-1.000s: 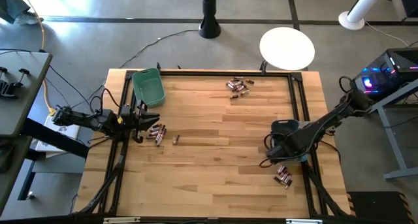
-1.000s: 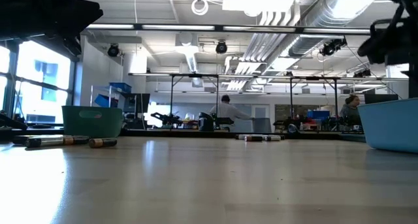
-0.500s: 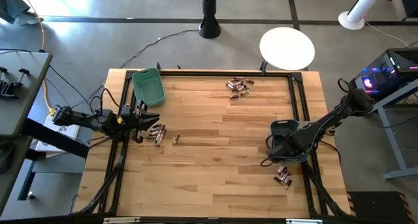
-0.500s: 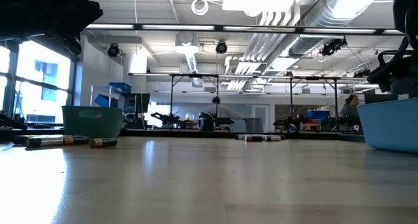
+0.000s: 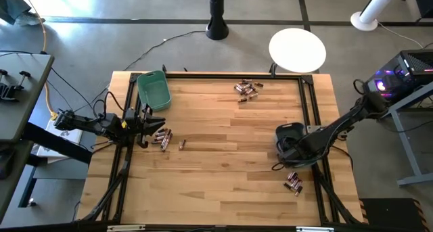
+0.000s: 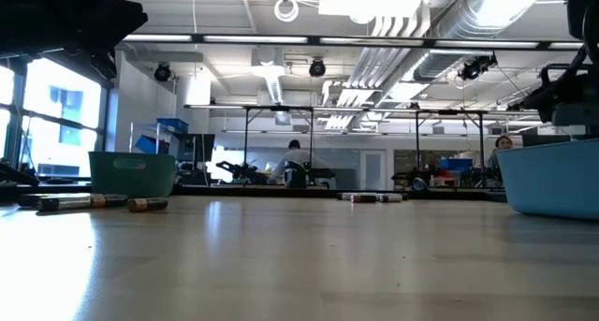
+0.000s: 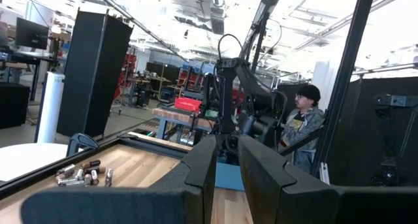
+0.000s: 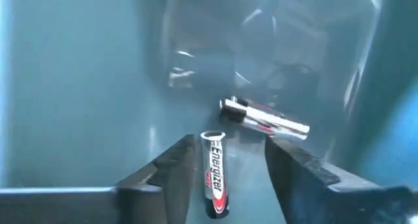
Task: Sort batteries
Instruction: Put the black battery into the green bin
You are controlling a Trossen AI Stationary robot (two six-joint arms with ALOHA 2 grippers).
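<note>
My right gripper (image 5: 292, 145) points down into the blue-grey bin (image 5: 285, 130) at the table's right side. In the right wrist view it (image 8: 230, 145) stands open. A silvery battery (image 8: 216, 178) sits between the fingers, apart from both. A second silvery battery (image 8: 264, 119) lies on the bin floor beyond. Loose batteries lie in a far group (image 5: 247, 90), a near-right group (image 5: 293, 183) and a left group (image 5: 161, 137). My left gripper (image 5: 150, 127) waits by the left group, its fingers (image 7: 226, 145) a narrow gap apart, holding nothing.
A green bin (image 5: 154, 90) stands at the far left of the table; one battery (image 5: 182, 144) lies alone to the right of the left group. A black frame (image 5: 312, 110) runs round the tabletop. People show in the room beyond the table.
My right gripper has sunk a little toward the blue-grey bin; in the low view the arm stands lower over the bin's rim than a second ago. The left arm has kept still.
</note>
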